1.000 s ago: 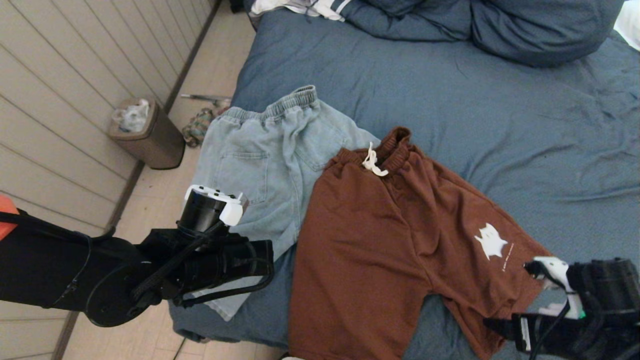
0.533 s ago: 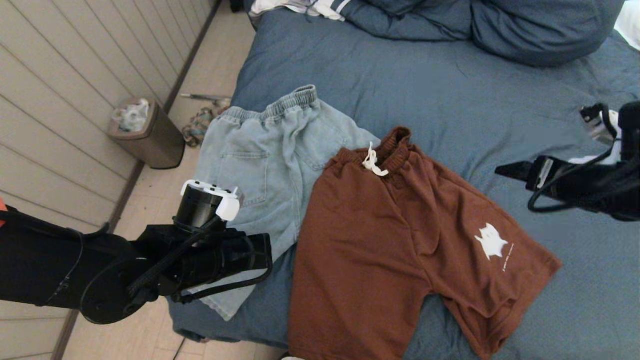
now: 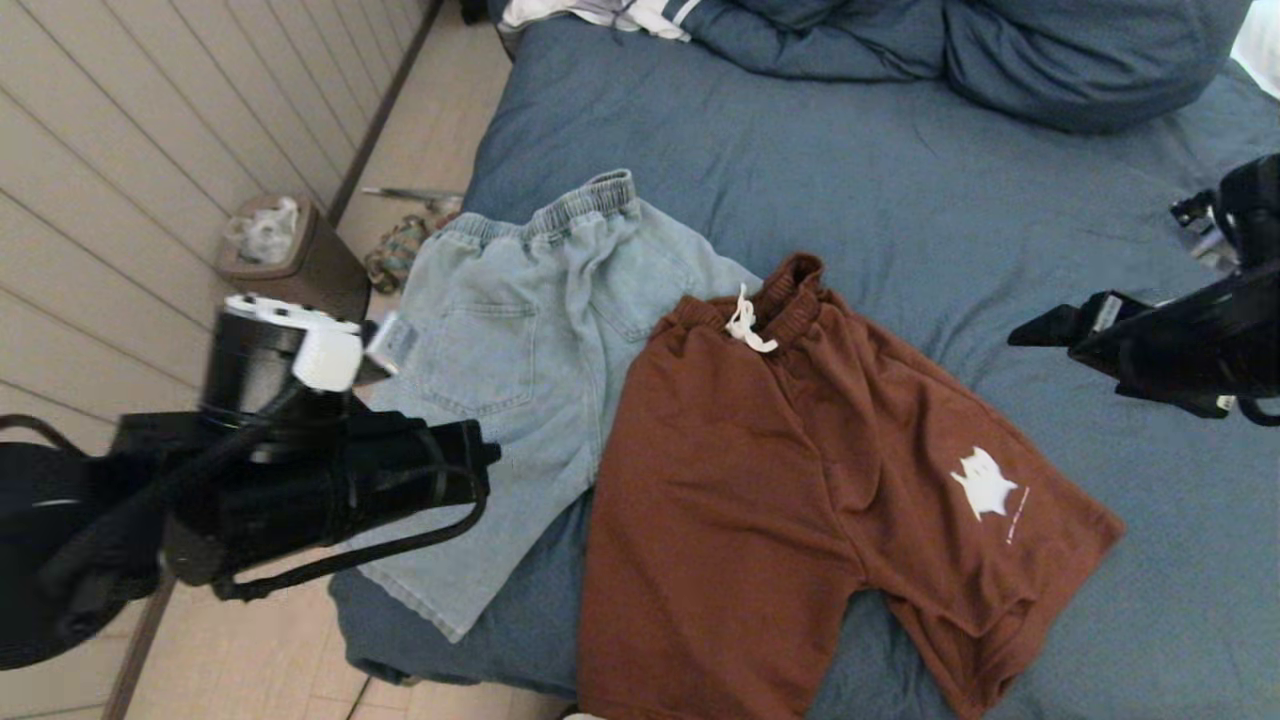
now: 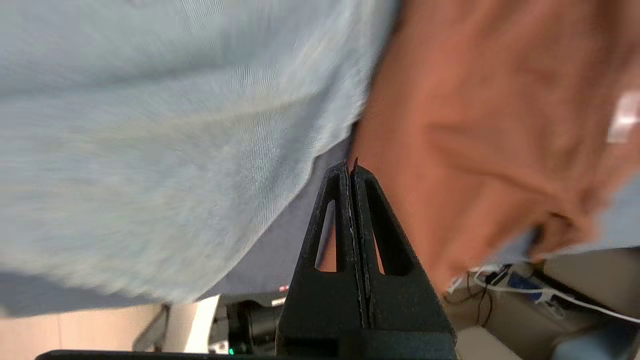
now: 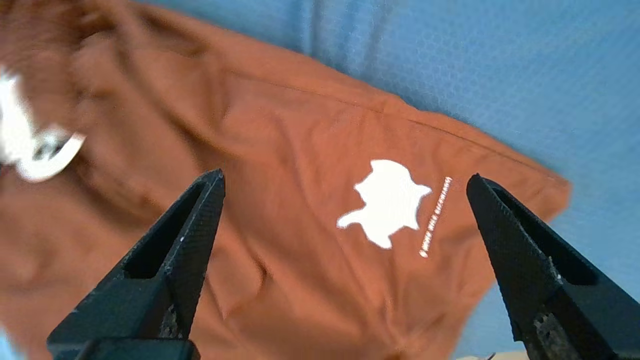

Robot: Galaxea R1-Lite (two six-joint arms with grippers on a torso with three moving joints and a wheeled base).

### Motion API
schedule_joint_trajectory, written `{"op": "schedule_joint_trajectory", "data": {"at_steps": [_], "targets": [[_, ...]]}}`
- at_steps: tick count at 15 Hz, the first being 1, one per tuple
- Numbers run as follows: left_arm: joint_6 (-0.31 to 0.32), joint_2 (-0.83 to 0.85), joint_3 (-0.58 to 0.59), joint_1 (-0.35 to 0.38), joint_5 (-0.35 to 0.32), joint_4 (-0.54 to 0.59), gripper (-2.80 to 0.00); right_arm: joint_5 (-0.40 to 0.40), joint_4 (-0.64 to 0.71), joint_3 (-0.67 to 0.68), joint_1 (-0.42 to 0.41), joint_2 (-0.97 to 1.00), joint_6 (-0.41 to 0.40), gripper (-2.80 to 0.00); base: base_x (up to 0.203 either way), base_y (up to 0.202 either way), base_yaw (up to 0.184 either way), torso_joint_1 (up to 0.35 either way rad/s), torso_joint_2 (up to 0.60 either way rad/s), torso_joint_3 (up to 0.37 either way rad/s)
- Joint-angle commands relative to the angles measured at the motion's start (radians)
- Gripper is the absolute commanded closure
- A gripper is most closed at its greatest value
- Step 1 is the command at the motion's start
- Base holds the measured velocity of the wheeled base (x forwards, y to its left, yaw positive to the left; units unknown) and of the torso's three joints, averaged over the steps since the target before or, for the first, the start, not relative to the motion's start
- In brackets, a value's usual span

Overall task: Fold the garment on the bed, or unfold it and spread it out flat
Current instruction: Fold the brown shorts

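Head view: brown shorts (image 3: 800,480) lie spread flat on the near part of the bed (image 3: 900,180), waistband and white drawstring (image 3: 748,325) toward the pillows (image 3: 1000,50), a white print (image 3: 982,482) on one leg. Pale denim shorts (image 3: 520,350) lie just beside them toward the bed's left edge, touching and partly under the brown pair. The left gripper (image 3: 480,460) hangs over the lower leg of the denim shorts; its jaws cannot be made out from here. The right gripper (image 3: 1030,330) hovers above bare cover, to the right of the brown shorts and apart from them. A bin (image 3: 290,265) stands on the floor by the wall.

Left wrist view: the left gripper (image 4: 351,167) has its two fingers pressed together with nothing between them, poised over the strip of bed cover where denim shorts (image 4: 150,150) meet brown shorts (image 4: 475,125).

Right wrist view: the right gripper (image 5: 345,180) stands with jaws spread wide and empty, looking down on the brown shorts (image 5: 275,200), the white print (image 5: 387,202) between its fingers (image 5: 180,240). Blue bed cover (image 5: 500,75) shows beyond the leg's hem.
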Motion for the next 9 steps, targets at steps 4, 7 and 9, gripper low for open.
{"op": "schedule_joint_trajectory", "data": {"at_steps": [4, 7, 9], "targets": [[0.085, -0.617, 0.016, 0.022, 0.044, 0.356, 0.00, -0.004, 0.002, 0.254, 0.160, -0.562, -0.183, -2.80, 0.000, 0.000, 0.000, 0.000, 0.00, 0.000], [0.191, -0.928, 0.058, 0.027, 0.223, 0.561, 0.00, -0.061, 0.016, 0.465, 0.204, -0.833, -0.262, -2.80, 0.000, 0.000, 0.000, 0.000, 0.00, 0.000], [0.243, -1.088, 0.097, 0.032, 0.337, 0.718, 0.00, -0.115, 0.035, 0.572, 0.212, -0.977, -0.306, -2.80, 0.000, 0.000, 0.000, 0.000, 0.00, 0.000]]}}
